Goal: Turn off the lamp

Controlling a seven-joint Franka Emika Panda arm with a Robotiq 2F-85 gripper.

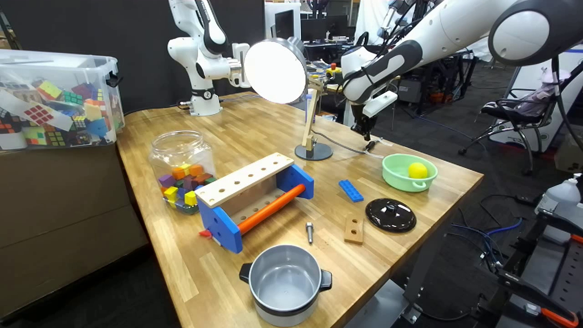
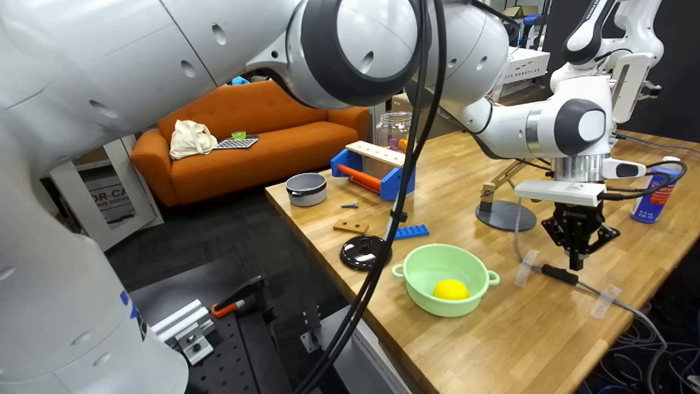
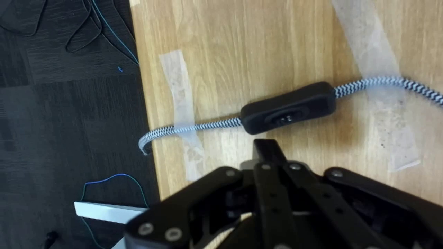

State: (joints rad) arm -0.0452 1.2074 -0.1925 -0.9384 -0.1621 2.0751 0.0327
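Lamp (image 1: 283, 82) lit, upper part hidden behind arm (image 2: 377, 35) in exterior view; gripper (image 2: 576, 261) closed, empty; switch (image 3: 294, 105) marking illegible.

The desk lamp (image 1: 276, 72) is glowing white; near it, a power cord (image 3: 214, 125) is showing black-and-white zigzags, its inline switch (image 3: 289, 106) is looking black, and a two-handled bowl (image 2: 426, 264) is looking mint green.

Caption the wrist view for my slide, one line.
Closed gripper near a black inline switch, its braided cord taped to the wooden table on either side.
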